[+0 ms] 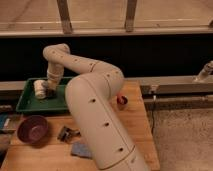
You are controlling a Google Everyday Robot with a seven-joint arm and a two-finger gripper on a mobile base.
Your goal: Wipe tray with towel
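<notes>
Where the wooden table meets the dark wall, one green tray sits at the left of the frame, just above centre height. Inside it, toward its upper left, lies one pale roll-like thing; whether this is the towel or a cup cannot be told. The gripper reaches down into the tray just right of that pale thing, and its fingers are clenched; whether they pinch anything cannot be told.

Below the tray, at lower left, stands one round purple bowl. To its right lies one small dark object, and below that one flat blue-grey sponge. One small red-and-dark item rests on the table right of centre.

The single cream arm sweeps from the lower middle up and left, hiding the tray's right end and much of the table.
</notes>
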